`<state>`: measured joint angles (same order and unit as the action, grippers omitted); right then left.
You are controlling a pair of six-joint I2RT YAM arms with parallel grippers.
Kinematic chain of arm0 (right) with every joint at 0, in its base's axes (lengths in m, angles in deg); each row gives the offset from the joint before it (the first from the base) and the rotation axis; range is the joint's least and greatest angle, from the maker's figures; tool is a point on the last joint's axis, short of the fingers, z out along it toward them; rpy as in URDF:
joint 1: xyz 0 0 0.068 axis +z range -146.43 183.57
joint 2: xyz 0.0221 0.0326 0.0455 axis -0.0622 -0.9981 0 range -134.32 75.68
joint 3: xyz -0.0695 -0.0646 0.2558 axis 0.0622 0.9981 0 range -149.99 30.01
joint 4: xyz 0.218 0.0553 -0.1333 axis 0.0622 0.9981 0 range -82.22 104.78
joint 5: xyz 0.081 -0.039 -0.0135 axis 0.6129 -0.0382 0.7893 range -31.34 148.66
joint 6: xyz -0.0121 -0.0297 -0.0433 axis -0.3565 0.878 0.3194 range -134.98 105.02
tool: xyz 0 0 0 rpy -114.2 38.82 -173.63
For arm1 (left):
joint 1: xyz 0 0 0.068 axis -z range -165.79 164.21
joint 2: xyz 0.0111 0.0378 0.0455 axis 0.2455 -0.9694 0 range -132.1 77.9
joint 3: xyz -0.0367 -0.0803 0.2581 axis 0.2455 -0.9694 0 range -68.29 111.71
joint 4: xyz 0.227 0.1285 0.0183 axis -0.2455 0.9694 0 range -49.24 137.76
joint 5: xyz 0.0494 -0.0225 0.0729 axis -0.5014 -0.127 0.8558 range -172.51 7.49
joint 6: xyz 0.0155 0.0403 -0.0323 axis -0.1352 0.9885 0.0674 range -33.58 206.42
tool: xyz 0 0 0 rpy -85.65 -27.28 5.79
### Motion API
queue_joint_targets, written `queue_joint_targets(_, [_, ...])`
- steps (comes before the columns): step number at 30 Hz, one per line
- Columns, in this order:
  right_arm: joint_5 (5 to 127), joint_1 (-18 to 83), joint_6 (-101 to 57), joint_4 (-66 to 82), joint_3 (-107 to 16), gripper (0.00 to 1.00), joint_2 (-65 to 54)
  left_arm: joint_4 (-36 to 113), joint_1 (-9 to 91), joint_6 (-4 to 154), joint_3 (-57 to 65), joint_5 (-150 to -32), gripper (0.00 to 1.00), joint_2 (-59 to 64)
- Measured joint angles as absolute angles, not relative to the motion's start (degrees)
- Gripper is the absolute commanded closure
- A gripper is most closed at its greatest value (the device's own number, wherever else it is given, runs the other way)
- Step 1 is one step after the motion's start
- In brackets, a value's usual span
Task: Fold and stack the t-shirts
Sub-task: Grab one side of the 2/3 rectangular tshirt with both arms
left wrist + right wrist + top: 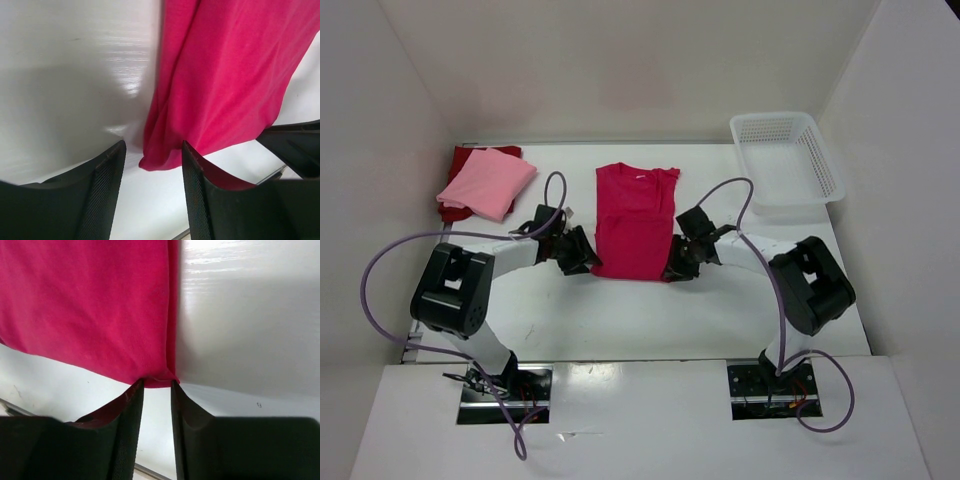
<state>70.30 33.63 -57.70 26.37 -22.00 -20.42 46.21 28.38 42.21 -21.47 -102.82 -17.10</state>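
The crimson-magenta t-shirt (635,220) lies flat mid-table, folded into a long strip with its collar to the back. My left gripper (584,256) is at its near left corner, jaws half open, and the corner (160,159) lies between the fingertips. My right gripper (676,268) is at its near right corner, jaws open but narrow, and the corner (159,380) sits just at the fingertips (138,390). The light pink t-shirt (488,182) lies folded on the dark red t-shirt (470,156) at the back left.
A white lattice basket (825,160) stands at the back right, against the right wall. White walls close in the table on the left, back and right. Both arms' purple cables loop over the table beside the shirt.
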Motion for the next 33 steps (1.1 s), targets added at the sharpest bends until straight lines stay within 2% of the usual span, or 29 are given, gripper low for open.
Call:
queue_joint_targets(3, [69.6, 33.3, -58.1, 26.5, -21.7, 0.47, -18.8, 46.3, 27.9, 42.2, -22.3, -102.7, 0.42, -16.1])
queue_joint_targets(9, [68.8, 32.5, -58.6, 26.4, -19.8, 0.46, -15.0, 46.3, 27.8, 41.4, -23.8, -102.2, 0.43, -14.6])
queue_joint_targets(14, [69.6, 32.0, -58.4, 25.5, -19.7, 0.6, -18.7, 45.4, 27.6, 41.1, -23.8, -103.2, 0.65, -16.0])
queue_joint_targets(17, [71.7, 31.9, -58.5, 24.0, -19.8, 0.77, -20.3, 45.1, 27.5, 41.0, -23.8, -103.9, 0.73, -16.7])
queue_joint_targets(18, [72.3, 31.9, -58.6, 23.6, -19.8, 0.85, -20.8, 45.0, 27.5, 41.1, -23.8, -104.1, 0.78, -16.8])
queue_joint_targets(21, [73.1, 31.9, -58.6, 23.1, -19.8, 0.95, -21.3, 45.0, 27.5, 41.1, -23.8, -104.5, 0.88, -17.0])
queue_joint_targets(22, [73.1, 31.9, -58.6, 23.1, -19.8, 0.97, -21.3, 44.9, 27.5, 41.1, -23.8, -104.6, 0.94, -17.0])
queue_joint_targets(25, [73.2, 31.9, -58.7, 23.0, -19.4, 1.0, -21.0, 44.9, 27.5, 41.2, -23.9, -104.9, 1.0, -16.9])
queue_joint_targets(29, [73.8, 32.0, -59.6, 23.2, -16.2, 1.0, -16.7, 45.9, 27.5, 41.3, -26.5, -104.8, 1.0, -12.9])
queue_joint_targets(33, [74.8, 33.4, -62.4, 24.5, -10.0, 1.0, -6.9, 51.0, 27.5, 41.2, -30.1, -105.7, 1.0, -3.3])
